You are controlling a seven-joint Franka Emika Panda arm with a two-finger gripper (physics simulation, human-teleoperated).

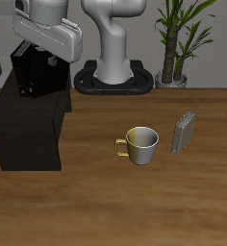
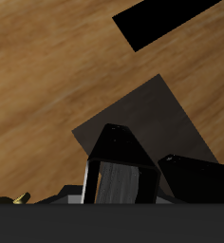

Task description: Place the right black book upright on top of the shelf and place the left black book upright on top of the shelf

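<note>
We see the claw [image 1: 38, 53] closed on a black book [image 1: 37, 77], gripping it near its upper edge. The book hangs upright over the flat top of the shelf [image 1: 29, 135], the low matte-black cabinet standing on the worktop [image 1: 135, 202]. In the exterior view the book's lower edge sits at about the level of the shelf's top. We cannot tell whether it touches the top or is just above it. We also cannot tell whether this is the right black book or the left one.

In the wrist view the held book [image 2: 114, 180] shows its pale page edges between the black covers. Just beside it is another black slab [image 2: 195, 180], cut off by the picture's edge; we cannot say for certain what it is.

Well apart from the shelf, out on the open worktop, stands a metal mug [image 1: 141, 144] with a yellow handle. A small grey book [image 1: 184, 133] stands upright just beside the mug. A potted plant [image 1: 178, 38] stands beyond the worktop's back edge, near the robot's base [image 1: 115, 72].
</note>
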